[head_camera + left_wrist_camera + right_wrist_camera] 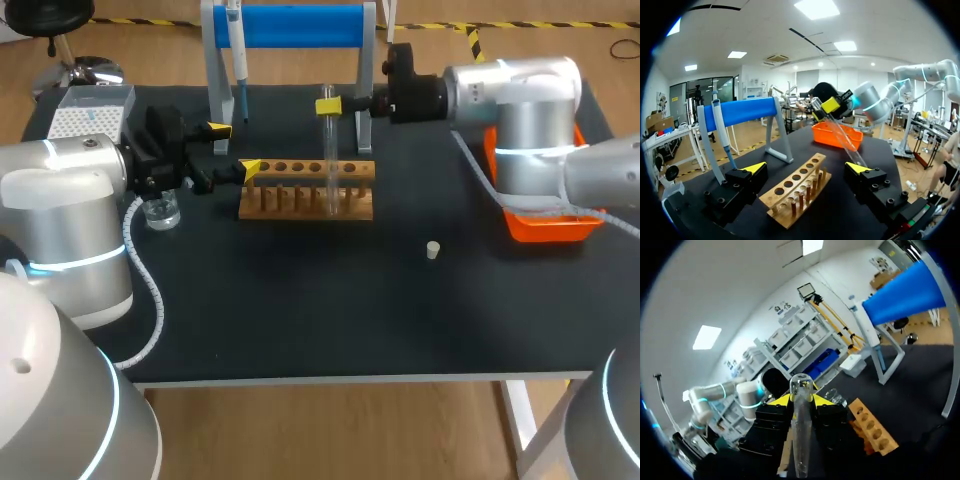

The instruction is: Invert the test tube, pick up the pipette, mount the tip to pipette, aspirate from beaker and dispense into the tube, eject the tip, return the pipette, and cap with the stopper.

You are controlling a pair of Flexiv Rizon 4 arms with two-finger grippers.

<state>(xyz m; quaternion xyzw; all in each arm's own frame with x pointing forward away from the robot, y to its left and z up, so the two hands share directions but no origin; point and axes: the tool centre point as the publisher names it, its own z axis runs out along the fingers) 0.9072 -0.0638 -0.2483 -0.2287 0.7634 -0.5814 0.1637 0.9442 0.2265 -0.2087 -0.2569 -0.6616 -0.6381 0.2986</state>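
Two yellow tips of the right gripper (328, 105) pinch the test tube (329, 160) near its top, in the upper middle of the frame, its length crossing the wooden rack (300, 195). The left gripper (233, 148) gapes wide, holding nothing, at the rack's left end. The stopper (432, 250) lies right of centre.

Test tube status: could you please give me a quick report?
Right gripper shut on test tube, above the rack. Left gripper open by rack's end. Nothing in the way.
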